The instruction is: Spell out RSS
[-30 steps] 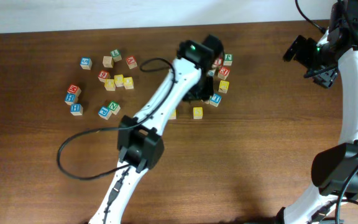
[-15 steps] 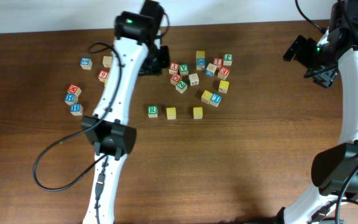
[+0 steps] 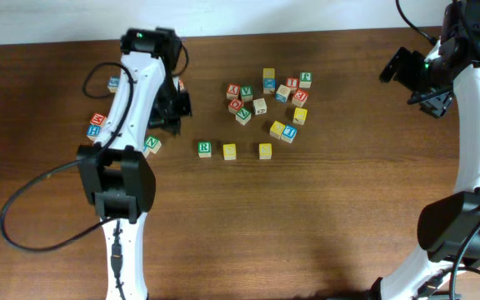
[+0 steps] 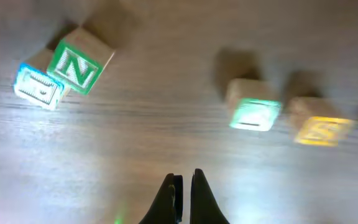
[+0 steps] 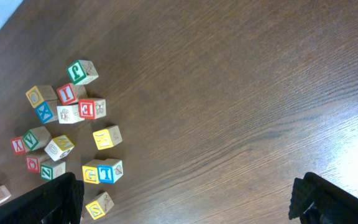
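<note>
**Overhead view.** The R cube [image 3: 204, 148], a yellow cube [image 3: 229, 151] and a second yellow cube [image 3: 264, 151] lie in a row at mid-table, apart from one another, on the near side of a loose cluster [image 3: 267, 93]. The yellow faces' letters are too small to read. The left gripper [image 3: 172, 112], left of the row, is mostly hidden by its own arm.

**Left wrist view.** Its fingers [image 4: 173, 193] stand almost together, holding nothing. The N cube [image 4: 79, 65] touches a blue cube [image 4: 39, 86]. The row is blurred, its right end cut off.

**Right wrist view.** The right gripper [image 5: 185, 186] is spread wide and empty, with its fingers cropped at the lower corners.
</note>
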Controlling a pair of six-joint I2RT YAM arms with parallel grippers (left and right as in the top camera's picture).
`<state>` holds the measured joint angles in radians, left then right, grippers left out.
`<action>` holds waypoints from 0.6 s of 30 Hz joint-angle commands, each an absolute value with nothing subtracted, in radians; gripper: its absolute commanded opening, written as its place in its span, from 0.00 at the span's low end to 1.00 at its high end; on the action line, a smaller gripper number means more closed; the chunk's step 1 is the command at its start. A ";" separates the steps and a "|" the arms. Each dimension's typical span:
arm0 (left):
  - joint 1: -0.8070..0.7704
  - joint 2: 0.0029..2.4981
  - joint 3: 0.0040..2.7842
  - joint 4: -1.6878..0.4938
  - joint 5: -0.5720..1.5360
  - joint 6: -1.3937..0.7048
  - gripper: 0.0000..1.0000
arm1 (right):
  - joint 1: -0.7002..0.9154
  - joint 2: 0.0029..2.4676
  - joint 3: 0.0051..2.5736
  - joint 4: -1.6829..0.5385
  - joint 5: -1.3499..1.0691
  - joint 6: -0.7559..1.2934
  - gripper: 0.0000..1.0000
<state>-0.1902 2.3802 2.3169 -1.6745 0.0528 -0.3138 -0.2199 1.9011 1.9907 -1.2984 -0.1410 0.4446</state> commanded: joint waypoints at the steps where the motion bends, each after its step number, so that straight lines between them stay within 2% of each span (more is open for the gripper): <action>1: -0.187 2.361 2.150 -1.570 -0.022 -0.339 0.00 | -0.217 1.907 1.988 -1.298 -0.139 0.442 0.98; 6: -0.191 2.361 2.051 -1.419 0.012 -0.339 0.00 | -0.217 1.907 1.988 -1.298 -0.139 0.442 0.98; 18: -0.246 2.361 1.971 -1.338 0.003 -0.373 0.00 | -0.217 1.907 1.988 -1.298 -0.139 0.442 0.98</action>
